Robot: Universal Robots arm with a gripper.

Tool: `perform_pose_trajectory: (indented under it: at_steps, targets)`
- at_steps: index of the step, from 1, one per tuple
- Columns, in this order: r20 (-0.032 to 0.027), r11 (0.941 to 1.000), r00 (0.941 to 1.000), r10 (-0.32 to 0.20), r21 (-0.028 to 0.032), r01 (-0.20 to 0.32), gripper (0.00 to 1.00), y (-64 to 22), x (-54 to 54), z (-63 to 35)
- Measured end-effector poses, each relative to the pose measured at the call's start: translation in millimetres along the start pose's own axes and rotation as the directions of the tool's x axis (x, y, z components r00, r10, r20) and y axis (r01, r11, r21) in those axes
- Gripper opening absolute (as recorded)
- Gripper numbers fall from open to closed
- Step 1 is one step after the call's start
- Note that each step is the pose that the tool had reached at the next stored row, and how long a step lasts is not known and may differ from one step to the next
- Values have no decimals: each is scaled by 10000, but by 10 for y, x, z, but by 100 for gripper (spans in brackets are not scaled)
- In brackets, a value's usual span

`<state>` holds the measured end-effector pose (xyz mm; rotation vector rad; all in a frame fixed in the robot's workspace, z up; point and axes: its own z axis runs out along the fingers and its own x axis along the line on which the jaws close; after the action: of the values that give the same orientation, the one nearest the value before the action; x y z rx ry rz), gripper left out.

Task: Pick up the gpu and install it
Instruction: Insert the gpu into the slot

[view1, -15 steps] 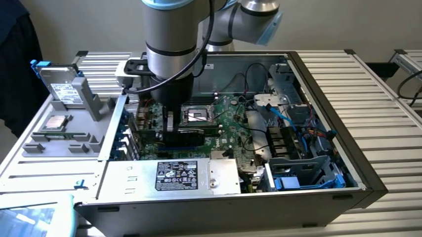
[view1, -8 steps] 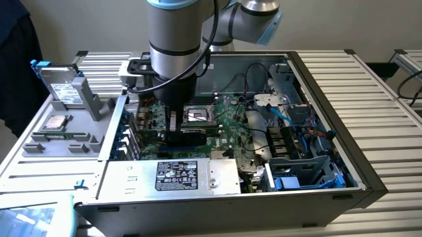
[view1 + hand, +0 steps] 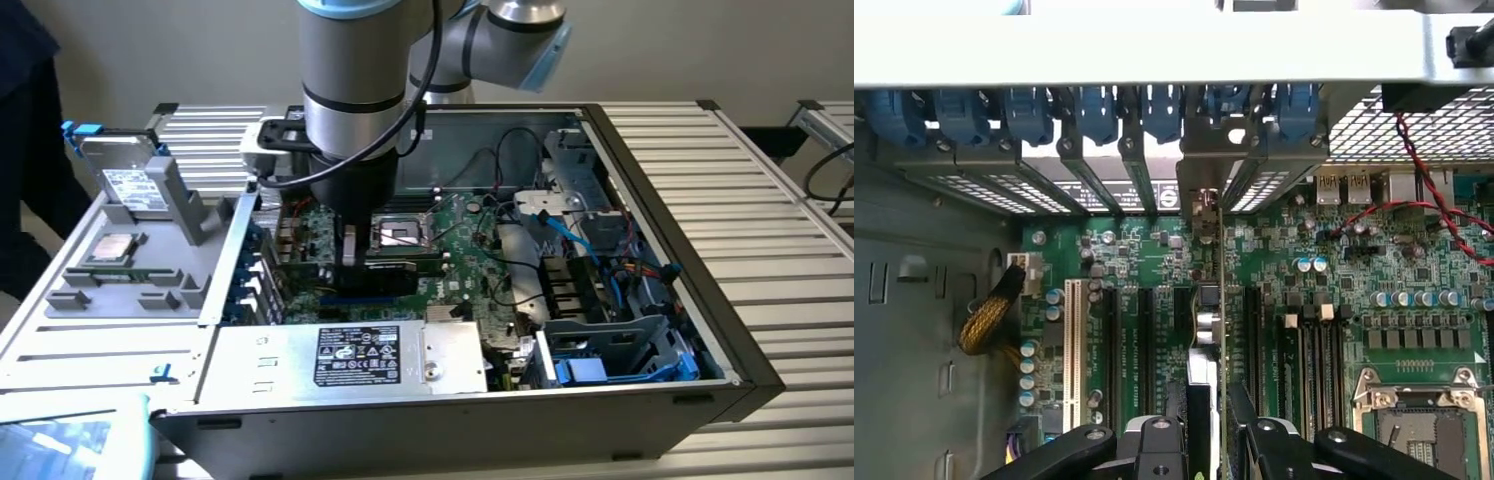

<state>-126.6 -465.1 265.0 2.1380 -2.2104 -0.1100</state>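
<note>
Nearly there I reckon: my gripper (image 3: 1211, 412) is half-closed around the gpu (image 3: 1206, 320), which stands on edge in a motherboard (image 3: 1154, 250) slot, though I can't tell if it's fully seated.

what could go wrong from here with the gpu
1. The gpu stands edge-on in the gripper between close-packed black slots; a slight offset could press it onto the motherboard beside its slot.
2. Its silver bracket sits close among the blue latches; it may catch there and tilt the card.
</note>
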Motion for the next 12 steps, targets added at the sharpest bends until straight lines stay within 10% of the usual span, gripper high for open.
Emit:
perform_pose_trajectory:
  at_steps: [12]
  targets:
    - [31, 9999, 9999, 138, -66, -138, 27, 0, 0, 0]
